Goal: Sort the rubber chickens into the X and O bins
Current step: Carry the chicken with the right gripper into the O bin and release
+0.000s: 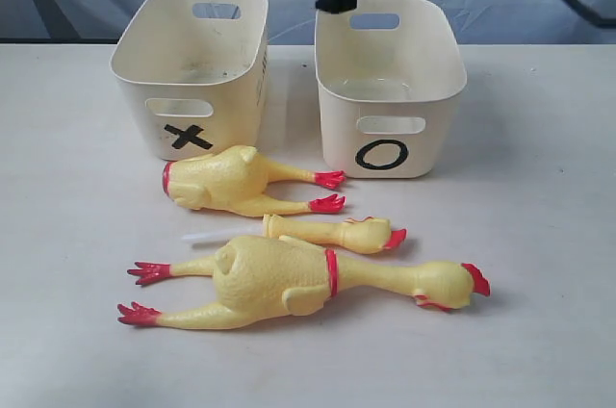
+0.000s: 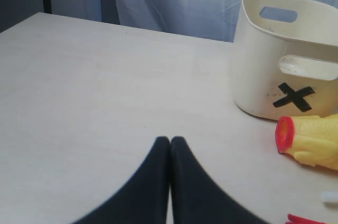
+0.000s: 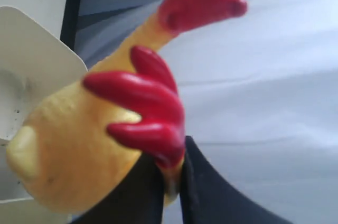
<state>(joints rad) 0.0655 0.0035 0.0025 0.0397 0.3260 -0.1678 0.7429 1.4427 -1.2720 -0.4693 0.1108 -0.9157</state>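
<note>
Held chicken: up off the worktop, red feet and yellow body close to the camera; its head is not in view.
Right claw: clamped on the held chicken low by a foot, the body bulging to one side of the grip.
Deciding relation: a cream bin rim lies just beside the body in the right wrist view, though which bin it is cannot be told there. In the exterior view yellow shows at the top edge above the back of the X bin, and a dark arm part hangs over the back rim of the O bin.
Bins: side by side, upright, no chicken showing in either.
On the worktop: headless body just before the X bin, head-and-neck piece next, whole chicken nearest, all lying crosswise.
Left claw: fingers together, holding nothing, above the worktop, short of the X bin and to its left; probably the nearer arm for the headless body.
</note>
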